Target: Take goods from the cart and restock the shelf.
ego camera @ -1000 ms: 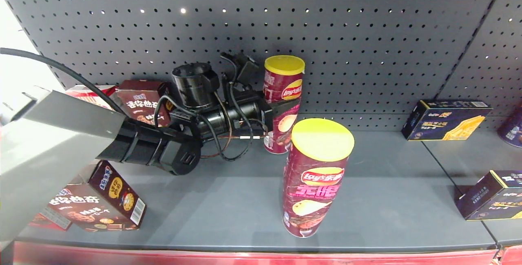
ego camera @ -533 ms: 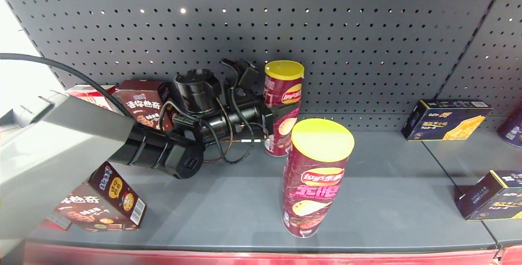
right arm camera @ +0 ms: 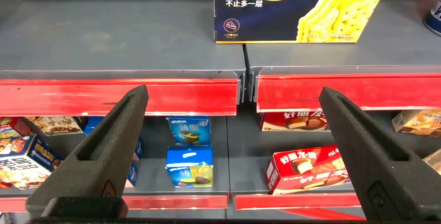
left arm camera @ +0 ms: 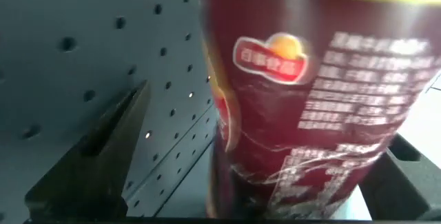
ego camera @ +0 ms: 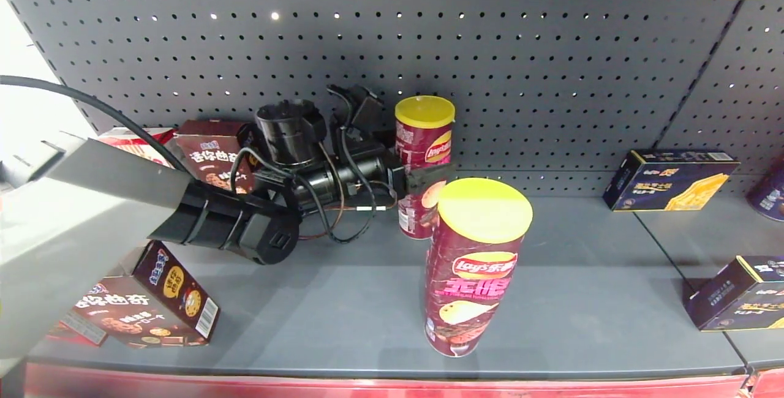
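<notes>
Two maroon chips cans with yellow lids stand on the grey shelf (ego camera: 582, 300). The rear can (ego camera: 424, 135) is upright near the pegboard, and the front can (ego camera: 474, 263) is close to the shelf's front edge. My left gripper (ego camera: 425, 171) reaches in from the left and straddles the rear can at mid height. In the left wrist view the rear can (left arm camera: 310, 107) sits between the spread fingers (left arm camera: 103, 155), with a gap on one side. My right gripper (right arm camera: 233, 93) is open and holds nothing, facing lower shelves.
Brown cookie boxes (ego camera: 153, 300) (ego camera: 214, 153) sit on the shelf's left side under and behind my left arm. Dark blue boxes (ego camera: 667, 180) (ego camera: 735, 294) lie on the right section. Grey shelf lies bare between the cans and the blue boxes.
The rear can was tilted and higher; it has come down and now stands upright on the shelf. My left arm dipped slightly with it.
</notes>
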Controlling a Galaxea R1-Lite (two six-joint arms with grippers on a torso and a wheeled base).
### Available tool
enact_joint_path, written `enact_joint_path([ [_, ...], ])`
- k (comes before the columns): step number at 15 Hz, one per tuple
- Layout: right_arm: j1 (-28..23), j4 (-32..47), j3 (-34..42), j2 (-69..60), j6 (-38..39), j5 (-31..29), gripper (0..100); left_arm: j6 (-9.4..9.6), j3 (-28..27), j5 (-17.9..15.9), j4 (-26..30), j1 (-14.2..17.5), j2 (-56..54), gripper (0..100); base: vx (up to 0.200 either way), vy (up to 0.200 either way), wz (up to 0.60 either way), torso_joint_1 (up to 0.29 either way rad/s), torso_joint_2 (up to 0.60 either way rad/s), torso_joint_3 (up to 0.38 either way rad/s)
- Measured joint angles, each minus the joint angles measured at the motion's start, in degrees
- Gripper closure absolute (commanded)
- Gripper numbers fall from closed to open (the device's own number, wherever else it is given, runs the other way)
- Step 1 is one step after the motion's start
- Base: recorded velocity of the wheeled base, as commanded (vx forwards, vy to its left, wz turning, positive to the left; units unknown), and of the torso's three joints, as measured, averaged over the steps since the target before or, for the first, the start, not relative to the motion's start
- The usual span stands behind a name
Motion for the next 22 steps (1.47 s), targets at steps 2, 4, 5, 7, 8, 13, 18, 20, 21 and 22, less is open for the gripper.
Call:
enact_joint_path([
  [2, 0.0, 0.0, 0.0, 0.0, 0.0, 0.0, 0, 0.20, 0.0, 0.1, 4.7, 0.5, -2.3, 0, 0.000, 0.000, 0.00, 0.000, 0.00, 0.000],
  [4, 0.0, 0.0, 0.0, 0.0, 0.0, 0.0, 0, 0.55, -0.1, 0.3, 8.7, 0.9, -4.9, 0, 0.000, 0.000, 0.00, 0.000, 0.00, 0.000],
  [5, 0.0, 0.0, 0.0, 0.0, 0.0, 0.0, 0, 0.99, -0.1, 0.4, 10.6, 0.9, -6.2, 0, 0.000, 0.000, 0.00, 0.000, 0.00, 0.000],
  [7, 0.1, 0.0, 0.0, 0.0, 0.0, 0.0, 0, 2.11, 0.6, 0.8, 13.8, 1.1, -8.7, 0, 0.000, 0.000, 0.00, 0.000, 0.00, 0.000],
  [8, 0.0, 0.0, 0.0, 0.0, 0.0, 0.0, 0, 2.63, 1.1, 1.0, 16.2, 1.2, -10.1, 0, 0.000, 0.000, 0.00, 0.000, 0.00, 0.000],
  [13, 0.0, 0.0, 0.0, 0.0, 0.0, 0.0, 0, 9.09, 4.4, 4.3, 26.4, 1.9, -16.5, 0, 0.000, 0.000, 0.00, 0.000, 0.00, 0.000],
  [18, 0.0, 0.0, 0.0, 0.0, 0.0, 0.0, 0, 13.80, 8.2, 9.2, 27.8, 1.1, -19.0, 0, 0.000, 0.000, 0.00, 0.000, 0.00, 0.000],
  [20, 0.0, 0.0, 0.0, 0.0, 0.0, 0.0, 0, 16.77, 8.4, 12.5, 31.1, 0.7, -19.1, 0, 0.000, 0.000, 0.00, 0.000, 0.00, 0.000],
  [21, 0.0, 0.0, 0.0, 0.0, 0.0, 0.0, 0, 17.74, 8.3, 14.0, 31.5, 0.6, -19.0, 0, 0.000, 0.000, 0.00, 0.000, 0.00, 0.000],
  [22, 0.0, 0.0, 0.0, 0.0, 0.0, 0.0, 0, 18.02, 8.1, 15.3, 31.5, 0.5, -18.6, 0, 0.000, 0.000, 0.00, 0.000, 0.00, 0.000],
])
